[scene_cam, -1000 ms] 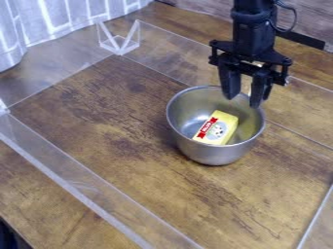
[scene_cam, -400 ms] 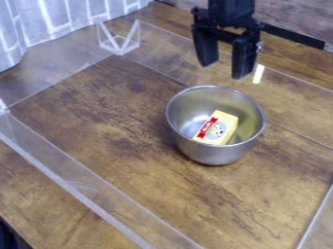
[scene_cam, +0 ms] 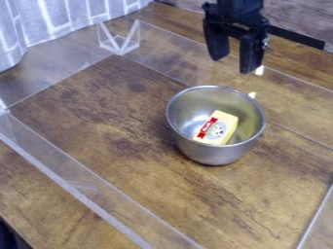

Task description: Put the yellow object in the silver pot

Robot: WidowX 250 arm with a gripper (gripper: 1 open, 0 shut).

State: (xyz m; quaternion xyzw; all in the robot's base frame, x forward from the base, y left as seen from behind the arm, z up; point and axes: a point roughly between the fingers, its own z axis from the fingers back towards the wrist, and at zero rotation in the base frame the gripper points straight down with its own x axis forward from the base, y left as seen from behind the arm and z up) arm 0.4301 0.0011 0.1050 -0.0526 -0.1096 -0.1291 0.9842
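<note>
near edge of view: bare wooden tabletop [scene_cam: 124, 160], w/ a clear panel [scene_cam: 81, 173] seen at the left. nothing needs doing there.

mid-table: 1 silver pot [scene_cam: 190, 145], upright, mouth up. inside it, 1 yellow block [scene_cam: 224, 119], red-and-white label [scene_cam: 208, 127] showing, set down within the walls, below the rim. the put-in looks done, so the pot is best left untouched.

beyond the pot: 1 gripper [scene_cam: 232, 66], dark, raised over the far part of the table, well apart from pot and block. its 2 fingers are spread apart, w/ nothing seen held between them.

step in hand, as judged: clearing off & ending. the arm should be kept high and drawn back, away from the pot, w/o any low sweep across the rim, since a knock could tip or shift it. no regrip is called for; the fingers can be left apart.

far left: 1 small clear stand-like thing [scene_cam: 119, 41] & a pale curtain [scene_cam: 50, 29], both to be avoided if the arm is swung that way.
</note>
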